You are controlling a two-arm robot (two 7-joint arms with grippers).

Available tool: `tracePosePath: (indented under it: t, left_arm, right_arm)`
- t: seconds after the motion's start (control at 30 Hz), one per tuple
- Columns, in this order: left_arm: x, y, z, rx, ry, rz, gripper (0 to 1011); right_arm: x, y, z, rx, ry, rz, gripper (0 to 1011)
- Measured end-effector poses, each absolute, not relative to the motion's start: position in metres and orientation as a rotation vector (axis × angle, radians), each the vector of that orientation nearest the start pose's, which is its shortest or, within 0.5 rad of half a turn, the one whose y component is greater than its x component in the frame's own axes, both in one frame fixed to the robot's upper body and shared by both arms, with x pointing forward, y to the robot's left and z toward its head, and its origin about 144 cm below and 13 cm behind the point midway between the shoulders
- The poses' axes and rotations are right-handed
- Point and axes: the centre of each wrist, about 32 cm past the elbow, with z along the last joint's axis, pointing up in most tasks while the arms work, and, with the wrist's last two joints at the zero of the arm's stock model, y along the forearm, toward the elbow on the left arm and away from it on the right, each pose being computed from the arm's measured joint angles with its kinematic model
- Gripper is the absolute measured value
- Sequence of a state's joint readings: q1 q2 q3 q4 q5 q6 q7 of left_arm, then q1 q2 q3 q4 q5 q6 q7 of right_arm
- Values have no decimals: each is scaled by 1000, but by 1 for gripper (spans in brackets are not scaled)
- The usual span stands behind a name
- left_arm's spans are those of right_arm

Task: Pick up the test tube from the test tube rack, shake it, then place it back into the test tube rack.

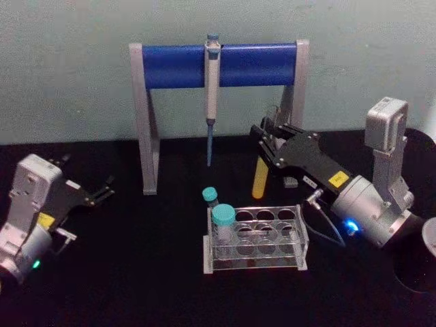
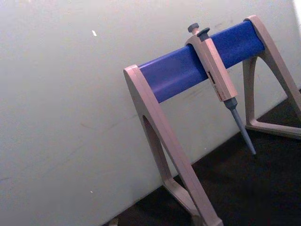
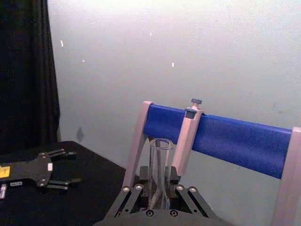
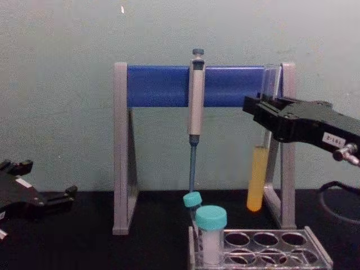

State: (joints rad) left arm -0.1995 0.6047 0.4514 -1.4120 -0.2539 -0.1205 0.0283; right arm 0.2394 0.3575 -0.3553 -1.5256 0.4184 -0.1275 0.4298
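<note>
Right gripper (image 1: 267,144) jaws clamped on the test tube (image 1: 259,178) — held in the air just behind the test tube rack (image 1: 272,255). Shake with short wrist flicks, near upright — it's uncapped. Left gripper (image 1: 102,191) parked left, jaws open.

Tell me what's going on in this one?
The right end effector is shut on the test tube, which holds yellow liquid. The tube hangs upright in the air, out of the test tube rack and close to the right leg of the grey stand. Whether it is being shaken cannot be told from this moment. The left end effector sits open and idle at the table's left. Two teal-capped tubes stand at the rack's left end.
</note>
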Motion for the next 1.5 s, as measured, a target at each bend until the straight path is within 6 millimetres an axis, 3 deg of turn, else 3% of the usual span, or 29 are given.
tracePosePath:
  t: [0.93,1.27,1.5]
  left_arm:
    - [489,310,1140,304,-285,1248,1001]
    - [489,310,1140,305,-285,1248,1001]
    - [489,310,1140,305,-285,1248,1001]
  right_arm:
    - [505,-237,1195,120,-164,-842,235]
    - [480,-253,1206,33,-195,-841,235]
    - [469,-250,1210,26,-157,-766,235]
